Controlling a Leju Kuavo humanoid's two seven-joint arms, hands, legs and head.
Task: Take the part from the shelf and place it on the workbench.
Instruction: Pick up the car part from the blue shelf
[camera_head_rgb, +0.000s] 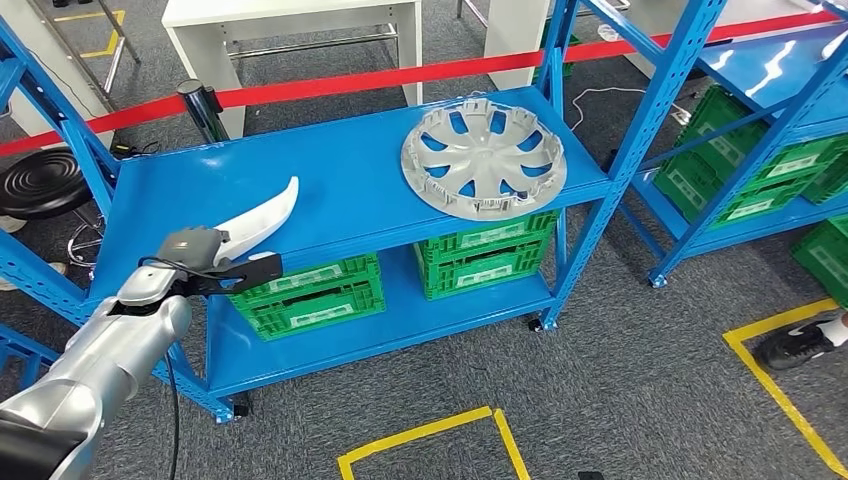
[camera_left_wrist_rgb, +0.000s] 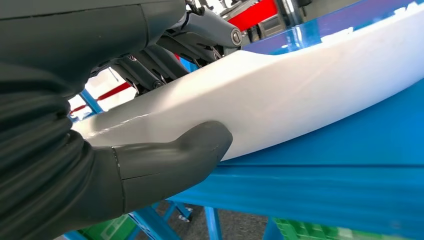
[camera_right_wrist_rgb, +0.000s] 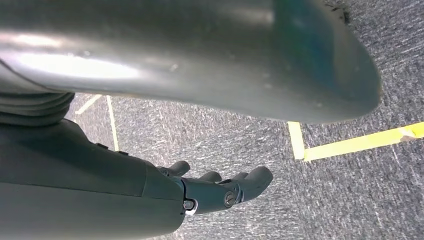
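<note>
A long curved white part (camera_head_rgb: 262, 213) lies at the front left of the blue shelf's top board (camera_head_rgb: 340, 180). My left hand (camera_head_rgb: 205, 262) grips its near end. In the left wrist view the thumb (camera_left_wrist_rgb: 170, 157) presses one side of the white part (camera_left_wrist_rgb: 280, 95) and the dark fingers (camera_left_wrist_rgb: 165, 55) wrap the other side. A silver wheel cover (camera_head_rgb: 484, 156) rests on the right of the same board. My right hand (camera_right_wrist_rgb: 220, 187) hangs over the grey carpet with its fingers loosely extended and nothing in it.
Green crates (camera_head_rgb: 310, 292) stand on the lower board. A red barrier tape (camera_head_rgb: 400, 75) runs behind the shelf, with a white bench (camera_head_rgb: 290, 15) beyond it. A second blue shelf (camera_head_rgb: 770, 110) with green crates is at the right. Yellow floor tape (camera_head_rgb: 430, 435) marks the carpet.
</note>
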